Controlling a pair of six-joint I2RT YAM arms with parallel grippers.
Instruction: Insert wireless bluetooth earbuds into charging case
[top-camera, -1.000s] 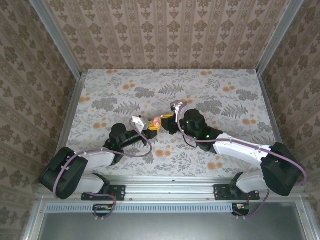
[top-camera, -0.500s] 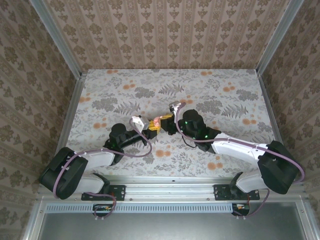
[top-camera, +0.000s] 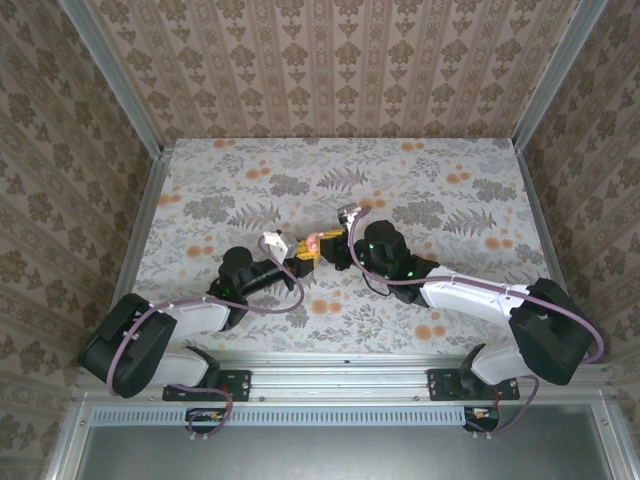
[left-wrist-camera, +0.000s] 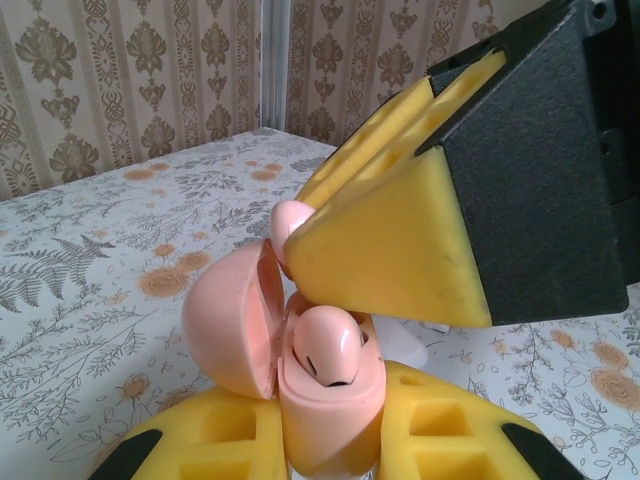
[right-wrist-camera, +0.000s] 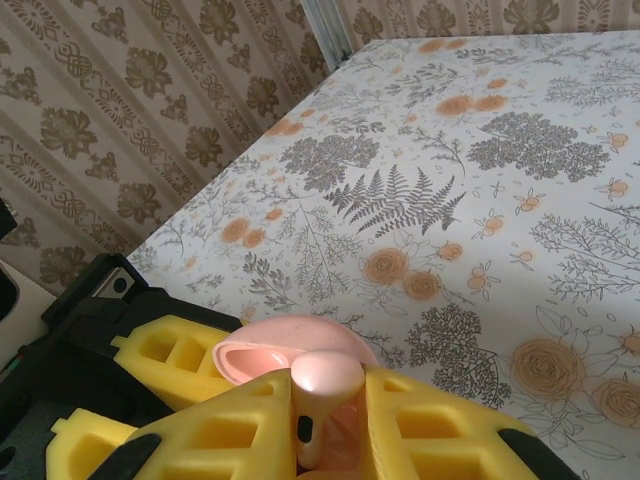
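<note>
One earbud (left-wrist-camera: 325, 355) seated in the open pink charging case (left-wrist-camera: 330, 412), second earbud (right-wrist-camera: 320, 385) poised just above the case's rim. Since a second ago, right arm drawn slightly leftward and closer to the case, left arm unmoved. Right gripper (right-wrist-camera: 325, 405) pinched on the second earbud. Left gripper (left-wrist-camera: 325, 450) clamped on the case body, lid swung open to one side. Both arms stretched well above the table (left-wrist-camera: 90, 290), angled inward, meeting near its middle.
</note>
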